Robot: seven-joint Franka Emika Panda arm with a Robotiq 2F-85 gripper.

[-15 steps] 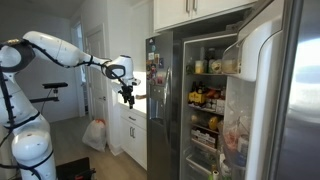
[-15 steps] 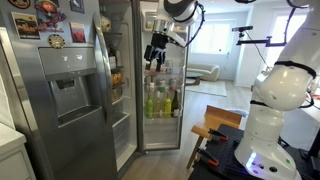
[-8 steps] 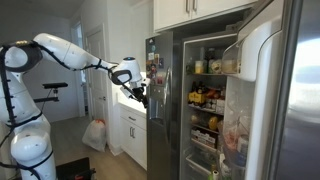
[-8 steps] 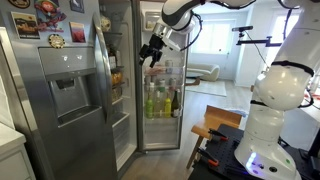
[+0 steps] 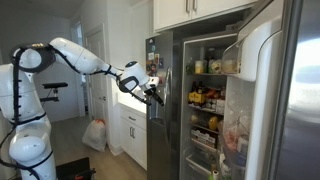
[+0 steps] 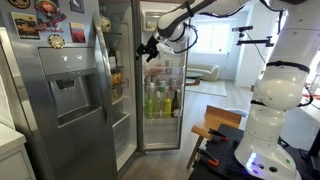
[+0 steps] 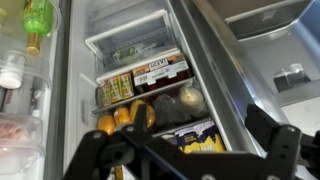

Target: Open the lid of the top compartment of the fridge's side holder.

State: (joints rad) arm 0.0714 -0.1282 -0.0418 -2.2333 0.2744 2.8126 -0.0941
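Observation:
The fridge [image 5: 165,120] is dark grey steel, with one door swung open and a lit white inside [image 6: 162,85]. The open door's side holder [image 5: 238,100] carries bottles. Its top compartment has a white curved lid [image 5: 250,45] that looks shut. My gripper [image 5: 155,88] is open and empty. It hangs in front of the closed door's edge, pointing into the fridge, well short of the side holder. It is also seen in an exterior view [image 6: 150,47]. In the wrist view my gripper [image 7: 185,150] frames shelves of food, and clear door bins [image 7: 20,90] show at the left.
White cabinets [image 5: 195,10] sit above and beside the fridge. A white bag [image 5: 95,133] lies on the floor by the cabinets. The closed door has a dispenser [image 6: 68,95] and magnets [image 6: 50,15]. A wooden stool [image 6: 215,130] stands near my base.
My gripper has moved toward the fridge opening and swung from pointing down to pointing at a downward slant into the fridge. Nothing has been touched.

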